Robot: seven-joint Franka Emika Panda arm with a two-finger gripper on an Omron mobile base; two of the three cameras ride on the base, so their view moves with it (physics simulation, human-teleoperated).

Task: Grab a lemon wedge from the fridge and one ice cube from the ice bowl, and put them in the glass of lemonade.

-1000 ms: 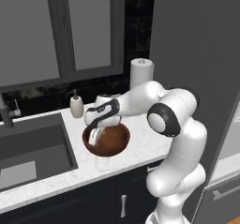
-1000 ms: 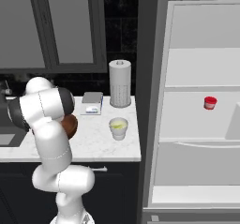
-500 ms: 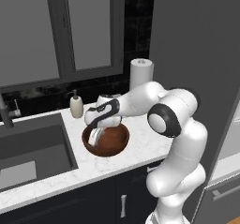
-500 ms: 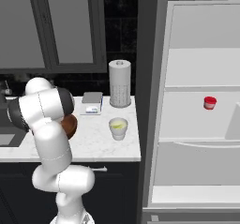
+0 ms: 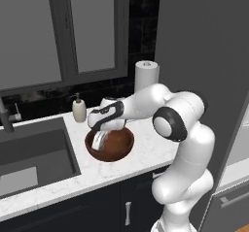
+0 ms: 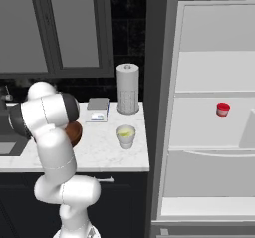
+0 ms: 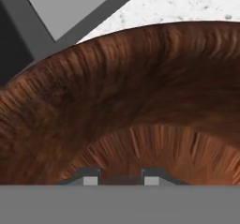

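The ice bowl (image 5: 116, 152) is a wide, glossy reddish-brown bowl on the white counter, right of the sink. My gripper (image 5: 99, 140) reaches down into it from above. In the hand view the bowl's inner wall (image 7: 140, 101) is very close, and my gripper (image 7: 121, 178) shows two dark tips a narrow gap apart; no ice cube can be made out between them. The glass of lemonade (image 6: 125, 136), an off-white cup with pale yellow liquid, stands on the counter near the fridge (image 6: 164, 132), whose door is open. The bowl's edge (image 6: 75, 132) peeks out behind my arm. The lemon wedge is out of view.
A paper towel roll (image 6: 127, 88) and a small grey box (image 6: 97, 109) stand at the counter's back. A soap bottle (image 5: 79, 108) stands by the sink (image 5: 34, 153). A small red cup (image 6: 223, 109) sits on a fridge shelf.
The arm stays over the bowl with the hand down inside it. No clear movement shows in the base views.
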